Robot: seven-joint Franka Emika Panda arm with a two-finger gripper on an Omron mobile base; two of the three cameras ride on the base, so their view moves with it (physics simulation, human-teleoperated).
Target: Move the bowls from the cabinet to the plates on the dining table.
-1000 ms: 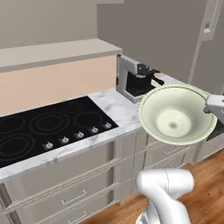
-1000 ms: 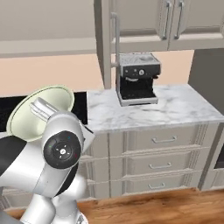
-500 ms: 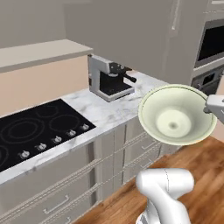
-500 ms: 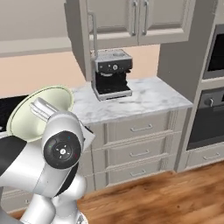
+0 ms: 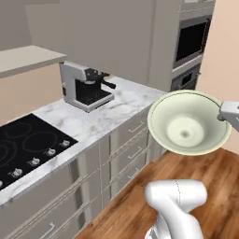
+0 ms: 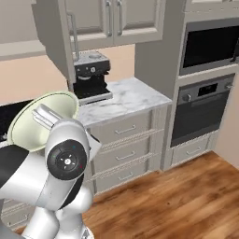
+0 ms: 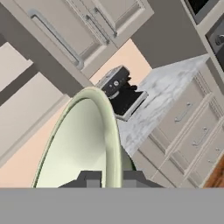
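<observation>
A pale cream-green bowl [image 5: 186, 123] hangs tipped on edge in the air in front of the counter, its hollow facing the left base camera. My gripper [image 5: 223, 114] is shut on its rim at the right side. In the right base view the bowl [image 6: 32, 122] shows behind my wrist, held by the gripper [image 6: 46, 116]. In the hand view the bowl [image 7: 76, 146] rises between the two fingertips [image 7: 89, 178], pinched at the rim by the gripper [image 7: 111, 179]. The cabinet [image 6: 114, 18] hangs above the counter, one door [image 6: 53, 39] swung open. The plates and the dining table are out of view.
A coffee machine [image 5: 86, 86] stands on the marble counter [image 5: 116, 105], with a black cooktop [image 5: 23, 144] to its left. Drawers [image 6: 126, 149] run below. A tall oven stack [image 6: 205, 102] with a microwave [image 5: 191, 42] stands at the right. Wood floor [image 6: 177, 196] lies in front.
The whole picture has slid left, so the base has turned right; the oven stack has come into view. The bowl stays in my grip, in the same place relative to the arm.
</observation>
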